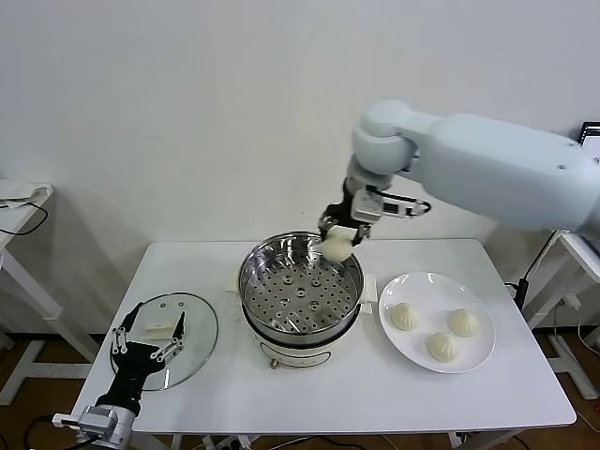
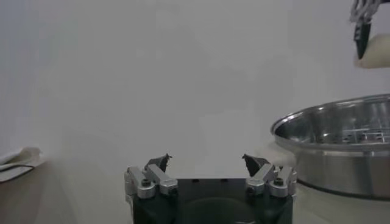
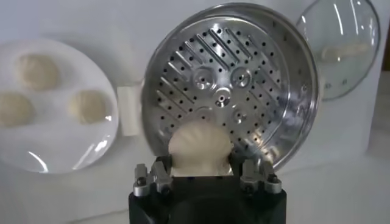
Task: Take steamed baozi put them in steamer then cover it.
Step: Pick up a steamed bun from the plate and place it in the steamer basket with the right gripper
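My right gripper (image 1: 338, 240) is shut on a cream-white baozi (image 1: 337, 246) and holds it above the far right rim of the steamer (image 1: 255, 309). In the right wrist view the held baozi (image 3: 199, 146) sits between the jaws over the perforated tray (image 3: 244, 103), which is bare. Three more baozi (image 1: 404, 316) (image 1: 462, 322) (image 1: 442, 346) lie on the white plate (image 1: 483, 361) to the steamer's right. The glass lid (image 1: 202, 347) with a white handle (image 1: 157, 328) lies flat to the steamer's left. My left gripper (image 1: 147, 339) is open and empty above the lid.
The white table (image 1: 328, 398) carries everything. The steamer (image 2: 341, 146) shows at the side of the left wrist view, with the right gripper's baozi (image 2: 376, 52) above it. A white side table (image 1: 14, 211) stands at the far left.
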`<action>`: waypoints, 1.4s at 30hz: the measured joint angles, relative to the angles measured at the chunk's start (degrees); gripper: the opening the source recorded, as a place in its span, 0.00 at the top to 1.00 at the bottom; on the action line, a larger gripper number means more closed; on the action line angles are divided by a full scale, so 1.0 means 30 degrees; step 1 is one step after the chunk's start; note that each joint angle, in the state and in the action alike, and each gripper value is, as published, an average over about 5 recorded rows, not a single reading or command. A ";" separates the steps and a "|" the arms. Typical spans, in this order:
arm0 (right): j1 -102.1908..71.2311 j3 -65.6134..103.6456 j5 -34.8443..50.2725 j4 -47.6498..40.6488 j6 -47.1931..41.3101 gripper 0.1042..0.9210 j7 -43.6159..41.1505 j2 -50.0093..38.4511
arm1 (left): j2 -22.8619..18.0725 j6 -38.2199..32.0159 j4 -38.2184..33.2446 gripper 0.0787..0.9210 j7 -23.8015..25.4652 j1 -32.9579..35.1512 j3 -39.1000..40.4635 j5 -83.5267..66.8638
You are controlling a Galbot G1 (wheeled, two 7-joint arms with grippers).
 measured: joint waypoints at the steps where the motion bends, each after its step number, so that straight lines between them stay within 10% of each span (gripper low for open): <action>1: -0.0215 0.0069 -0.0190 -0.0413 0.0189 0.35 0.0056 0.0322 | 0.0032 -0.0014 0.0030 0.12 0.0023 0.0006 -0.0038 -0.0038; 29: -0.4555 0.2092 -0.3664 -0.7453 0.2300 0.35 0.0923 0.4426 | 0.0095 -0.0162 0.0411 0.12 0.0246 -0.0110 -0.0193 -0.0426; 42: -0.4082 0.2161 -0.2727 -0.6698 0.1526 0.12 0.1055 0.3761 | 0.0020 -0.0242 0.0403 0.12 0.0255 -0.0023 -0.0143 -0.0426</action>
